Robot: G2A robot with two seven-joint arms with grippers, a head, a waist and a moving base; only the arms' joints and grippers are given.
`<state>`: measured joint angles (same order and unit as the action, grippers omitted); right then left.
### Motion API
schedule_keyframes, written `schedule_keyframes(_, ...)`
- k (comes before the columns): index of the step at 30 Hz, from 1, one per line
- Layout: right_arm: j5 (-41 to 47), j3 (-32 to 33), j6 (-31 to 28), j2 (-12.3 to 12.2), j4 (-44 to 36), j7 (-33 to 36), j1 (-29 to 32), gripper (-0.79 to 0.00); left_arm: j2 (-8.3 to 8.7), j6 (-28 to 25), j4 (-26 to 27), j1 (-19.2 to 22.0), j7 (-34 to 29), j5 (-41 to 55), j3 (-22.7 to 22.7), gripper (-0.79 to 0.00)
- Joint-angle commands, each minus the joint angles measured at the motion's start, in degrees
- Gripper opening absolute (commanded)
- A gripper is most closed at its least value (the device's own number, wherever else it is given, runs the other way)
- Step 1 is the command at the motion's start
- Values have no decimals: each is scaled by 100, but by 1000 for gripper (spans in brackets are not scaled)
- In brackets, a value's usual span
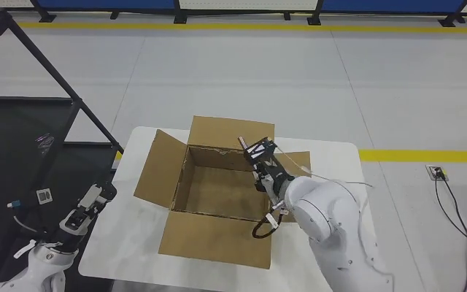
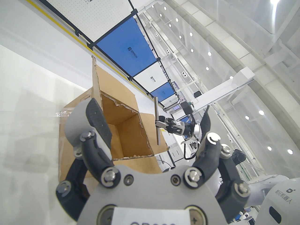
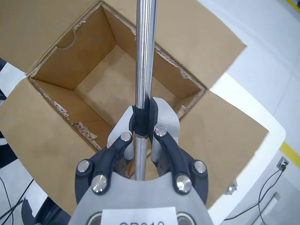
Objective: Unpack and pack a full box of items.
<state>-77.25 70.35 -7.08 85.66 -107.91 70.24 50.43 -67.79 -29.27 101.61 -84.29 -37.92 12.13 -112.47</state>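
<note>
An open cardboard box (image 1: 215, 191) stands on the white table (image 1: 332, 157), its flaps folded outward and its brown floor (image 3: 112, 80) bare. My right gripper (image 3: 143, 118) is shut on a shiny metal rod (image 3: 145, 36), held over the box's right rim. From the left wrist view the rod (image 2: 157, 120) hangs nearly upright in the right gripper (image 2: 161, 125) beyond the box (image 2: 121, 127). My left gripper (image 2: 150, 120) is open with nothing between its fingers, raised just off the table's left edge, apart from the box (image 1: 87, 204).
A black frame and dark mat (image 1: 44, 146) lie left of the table. A cable and floor socket (image 1: 436, 174) sit to the right. Yellow floor tape (image 1: 412, 155) runs past the table's right side.
</note>
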Motion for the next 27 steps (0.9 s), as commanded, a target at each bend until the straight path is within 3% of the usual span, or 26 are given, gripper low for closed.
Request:
schedule_keyframes(1, -207, 273, 134, -46, -390, 6, 289, -785, 0, 0, 0, 0, 0, 0, 0, 0)
schedule_keyframes(6, -337, 1107, 325, -151, -975, -38, 995, -785, 0, 0, 0, 0, 0, 0, 0, 0)
schedule_keyframes(14, 145, 2377, 219, -285, -886, -195, 1719, -785, 0, 0, 0, 0, 0, 0, 0, 0)
schedule_keyframes(18, 384, 2600, 26, -336, -598, -114, 1872, -785, 0, 0, 0, 0, 0, 0, 0, 0)
schedule_keyframes(27, 456, 2412, -48, -410, 770, -40, 1512, -785, 0, 0, 0, 0, 0, 0, 0, 0)
